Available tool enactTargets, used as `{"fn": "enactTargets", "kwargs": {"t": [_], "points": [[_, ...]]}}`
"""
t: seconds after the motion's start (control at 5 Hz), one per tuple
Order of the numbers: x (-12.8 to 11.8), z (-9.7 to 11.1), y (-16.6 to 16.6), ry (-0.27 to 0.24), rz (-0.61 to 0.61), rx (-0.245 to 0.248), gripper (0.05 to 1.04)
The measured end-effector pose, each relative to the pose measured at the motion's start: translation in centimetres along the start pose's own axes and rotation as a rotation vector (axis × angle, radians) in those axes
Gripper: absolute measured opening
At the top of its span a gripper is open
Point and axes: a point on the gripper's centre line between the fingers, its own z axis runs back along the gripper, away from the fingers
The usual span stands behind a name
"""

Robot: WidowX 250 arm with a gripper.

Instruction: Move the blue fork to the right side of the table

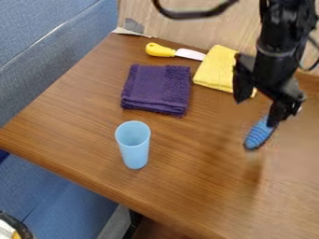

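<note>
The black gripper [257,112] hangs over the right part of the wooden table, its two fingers spread apart and so open. Below it, beside the tip of its right-hand finger, is the blue fork [260,133]. Its ridged blue handle slants down and to the left, while its upper end is hidden behind that finger. Whether finger and fork touch, I cannot tell. The wooden table [193,186] extends past the fork to the right edge of the view.
A light blue cup [135,148] stands left of centre. Behind it lies a folded purple cloth [156,88]. A yellow cloth [218,68] sits just left of the arm, beside a knife with a yellow handle [160,50]. The table's front edge runs diagonally at lower left.
</note>
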Motion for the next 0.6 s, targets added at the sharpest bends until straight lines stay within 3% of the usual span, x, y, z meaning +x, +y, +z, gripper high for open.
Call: {"fn": "enactTargets", "kwargs": {"t": [0.2,0.6], "points": [[-0.22,1.87,0.03,-0.038,0.010,0.006,1.000],[-0.18,1.90,0.09,-0.040,0.012,0.006,1.000]]}}
